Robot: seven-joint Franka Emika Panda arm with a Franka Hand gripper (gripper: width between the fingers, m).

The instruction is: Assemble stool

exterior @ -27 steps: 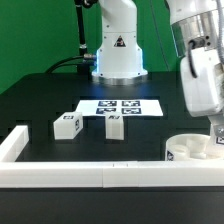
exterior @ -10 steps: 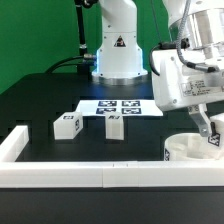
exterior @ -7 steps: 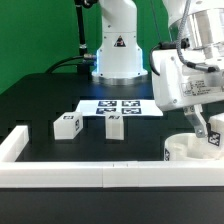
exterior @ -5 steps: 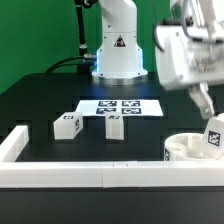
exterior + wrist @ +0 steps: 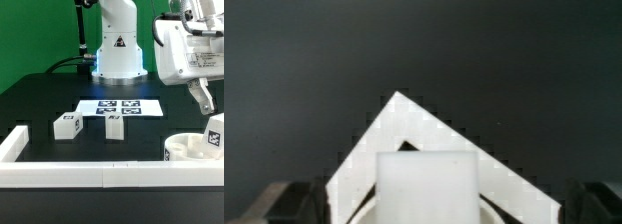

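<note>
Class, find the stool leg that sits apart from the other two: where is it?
That leg is at the exterior view's far right, on the round seat, just below the fingers.

Fingers (image 5: 203, 98) just above a leg (image 5: 213, 136) on the round seat (image 5: 183, 149)

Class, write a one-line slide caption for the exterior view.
Open end effector above a leg standing on the seat; two more legs sit loose.

Exterior view overlooks the table (image 5: 40, 105); wrist view closes on one leg (image 5: 429, 190).
</note>
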